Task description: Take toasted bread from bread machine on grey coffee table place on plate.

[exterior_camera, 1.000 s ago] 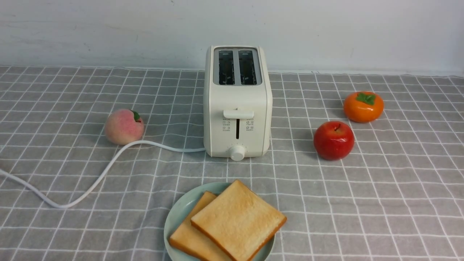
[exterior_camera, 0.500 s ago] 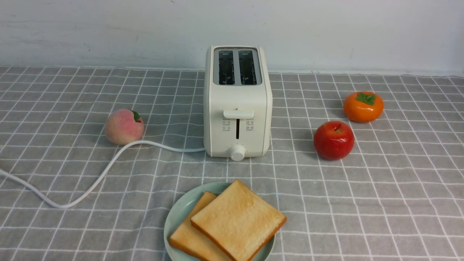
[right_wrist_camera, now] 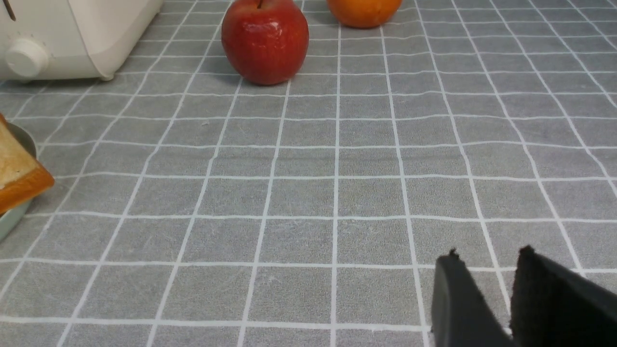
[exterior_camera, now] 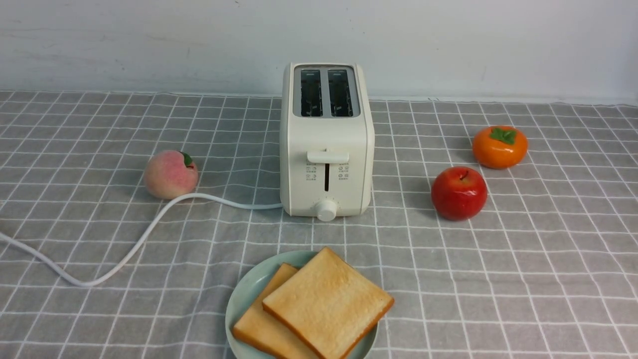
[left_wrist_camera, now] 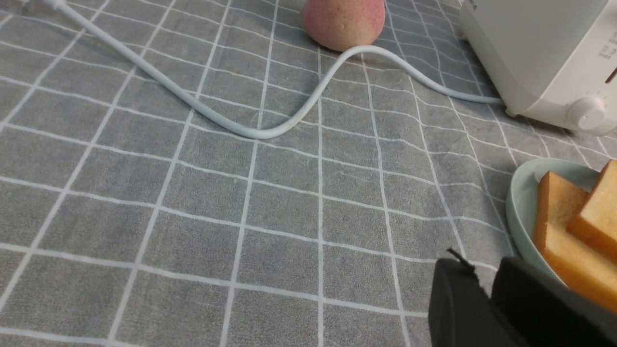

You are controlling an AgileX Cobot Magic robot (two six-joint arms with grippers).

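Two slices of toasted bread (exterior_camera: 326, 304) lie overlapping on the pale green plate (exterior_camera: 244, 294) at the front middle of the grey coffee table (exterior_camera: 498, 279). The cream bread machine (exterior_camera: 326, 134) stands behind the plate with both slots empty. Neither gripper shows in the front view. In the left wrist view my left gripper (left_wrist_camera: 482, 270) hangs low over the cloth beside the plate (left_wrist_camera: 518, 207) and toast (left_wrist_camera: 564, 231), its jaws nearly together and empty. In the right wrist view my right gripper (right_wrist_camera: 489, 260) is over bare cloth, jaws nearly together and empty, well away from the toast (right_wrist_camera: 14, 178).
A peach (exterior_camera: 170, 174) lies left of the toaster and the white cord (exterior_camera: 124, 254) loops past it toward the left edge. A red apple (exterior_camera: 458, 193) and an orange persimmon (exterior_camera: 499, 146) sit to the right. A white wall runs behind the table.
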